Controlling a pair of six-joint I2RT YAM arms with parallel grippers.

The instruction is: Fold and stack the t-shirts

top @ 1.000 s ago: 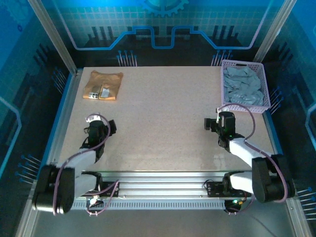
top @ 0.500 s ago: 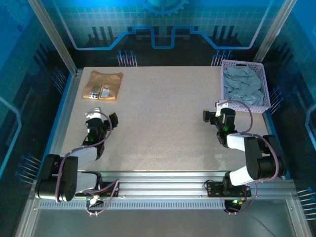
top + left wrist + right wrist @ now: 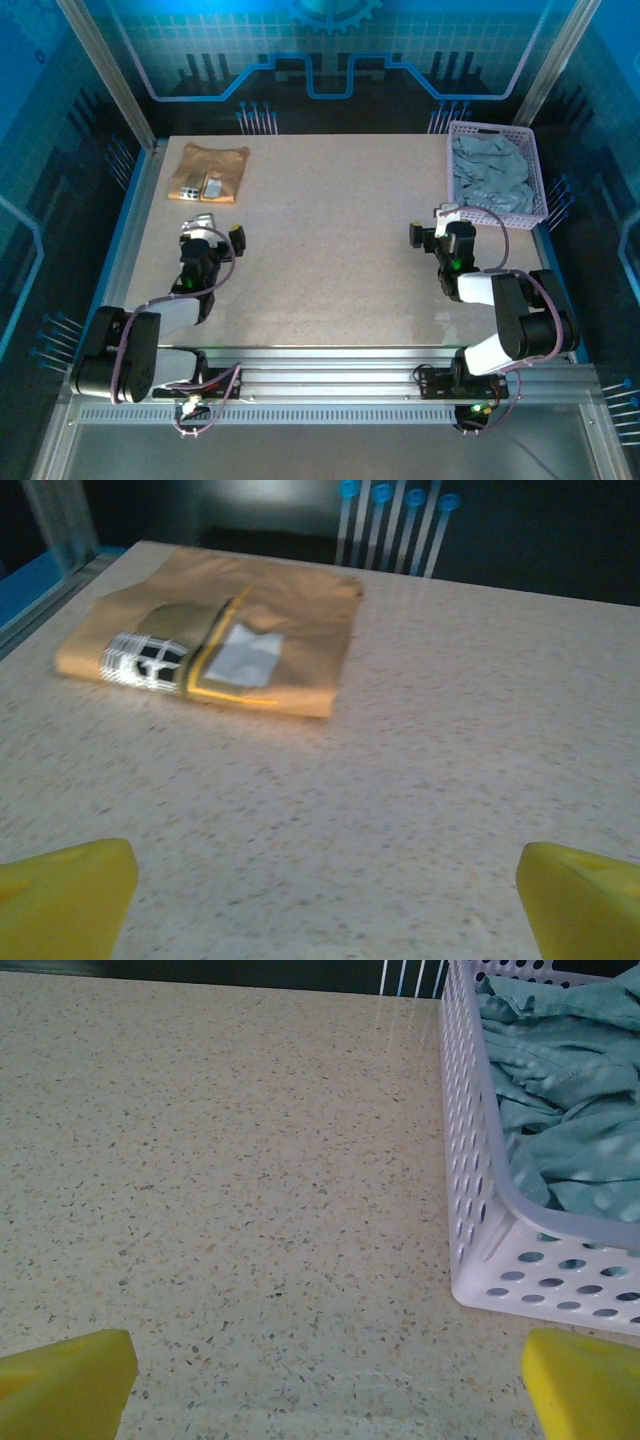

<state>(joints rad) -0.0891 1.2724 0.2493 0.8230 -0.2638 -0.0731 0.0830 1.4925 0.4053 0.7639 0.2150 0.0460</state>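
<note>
Upper right, grey-blue t-shirt (image 3: 560,1080) is being judged limp (pinchable at any fold); left gripper (image 3: 322,900) and right gripper (image 3: 325,1385) are being held spread.

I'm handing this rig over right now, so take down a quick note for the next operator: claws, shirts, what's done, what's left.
Left claw: open, empty, low over the table, facing the tan t-shirt.
Right claw: open, empty, beside the basket.
Done: tan t-shirt lies folded at the table's far left.
To do: grey-blue t-shirts lie crumpled in the basket, count unclear; take out, fold, stack on the tan one.
</note>
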